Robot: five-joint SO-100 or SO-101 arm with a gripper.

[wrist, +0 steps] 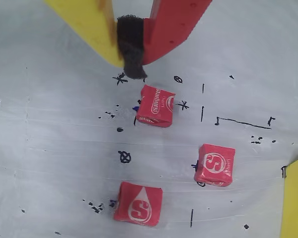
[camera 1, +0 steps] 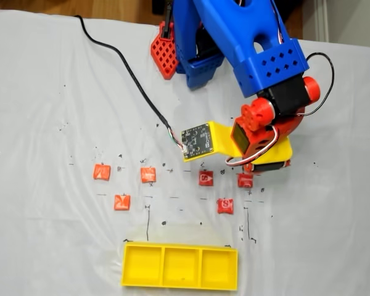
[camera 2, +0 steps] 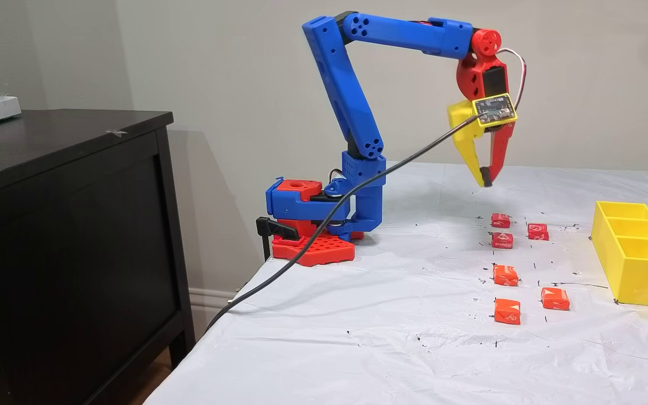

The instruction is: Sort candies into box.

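Note:
Three red candies (wrist: 156, 105) (wrist: 215, 164) (wrist: 138, 203) with white marks lie on the white sheet below my gripper (wrist: 131, 67). The gripper's yellow and red fingers meet at a black pad, shut with nothing held. In a fixed view from the side the gripper (camera 2: 486, 180) hangs well above the red candies (camera 2: 500, 220), pointing down. Three orange candies (camera 1: 102, 172) (camera 1: 148, 174) (camera 1: 122, 202) lie to the left in a fixed view from above. The yellow box (camera 1: 163, 266) has three compartments with nothing in them, and its corner (wrist: 295, 203) shows in the wrist view.
The blue arm's base (camera 2: 313, 225) stands at the table's edge beside a dark cabinet (camera 2: 65, 225). A black cable (camera 1: 126, 68) runs across the sheet to the circuit board (camera 1: 196, 140) on the wrist. Black pen marks dot the sheet.

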